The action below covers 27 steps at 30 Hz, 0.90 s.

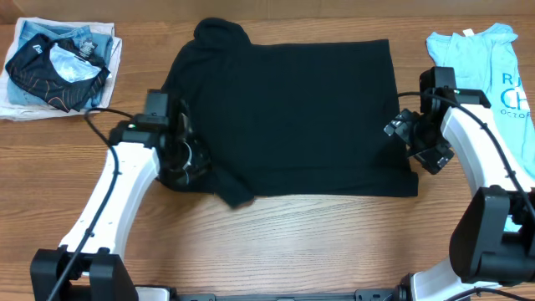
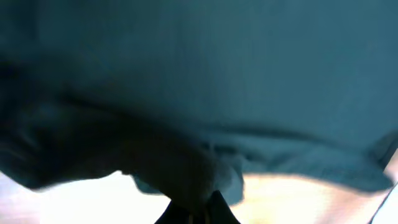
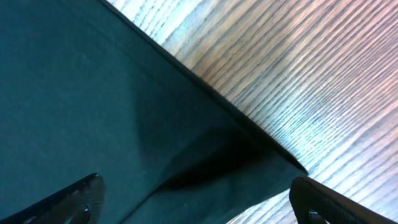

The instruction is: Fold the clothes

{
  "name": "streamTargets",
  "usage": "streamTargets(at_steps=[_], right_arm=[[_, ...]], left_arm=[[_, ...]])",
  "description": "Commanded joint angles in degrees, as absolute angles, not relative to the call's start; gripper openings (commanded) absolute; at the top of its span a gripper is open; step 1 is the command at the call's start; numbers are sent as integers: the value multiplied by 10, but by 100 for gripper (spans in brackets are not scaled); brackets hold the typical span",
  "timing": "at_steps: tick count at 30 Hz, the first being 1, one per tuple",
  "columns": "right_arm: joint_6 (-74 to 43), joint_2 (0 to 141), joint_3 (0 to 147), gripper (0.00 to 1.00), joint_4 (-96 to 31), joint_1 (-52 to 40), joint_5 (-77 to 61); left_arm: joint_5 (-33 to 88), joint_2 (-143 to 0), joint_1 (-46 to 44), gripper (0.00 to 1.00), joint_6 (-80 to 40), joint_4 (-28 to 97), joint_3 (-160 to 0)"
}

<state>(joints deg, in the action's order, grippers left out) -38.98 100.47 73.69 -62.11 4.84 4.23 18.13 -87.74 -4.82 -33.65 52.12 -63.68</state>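
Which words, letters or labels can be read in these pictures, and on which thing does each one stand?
"OCTO", a small dark line cut off by the picture's edge: on the light blue T-shirt.
"R" and "C", large letters above it, also cut off: same shirt.
Pale print on the black garment with orange lines: too small to read.
No text shows on the black T-shirt.

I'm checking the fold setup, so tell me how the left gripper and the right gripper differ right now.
The left gripper is shut, pinching bunched fabric of the black T-shirt; the right gripper is open, fingers wide apart, holding nothing. The left gripper is at the shirt's sleeve end, the right gripper at its straight hem edge. Shared: both are at the same shirt's edges, low over the wooden table.
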Motion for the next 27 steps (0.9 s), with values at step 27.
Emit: streamTargets(at_steps=[27], right_arm=[[-442,1000,681,95,-624,49,-21]], left_arm=[[34,-869,-19,10,-360,390,-646]])
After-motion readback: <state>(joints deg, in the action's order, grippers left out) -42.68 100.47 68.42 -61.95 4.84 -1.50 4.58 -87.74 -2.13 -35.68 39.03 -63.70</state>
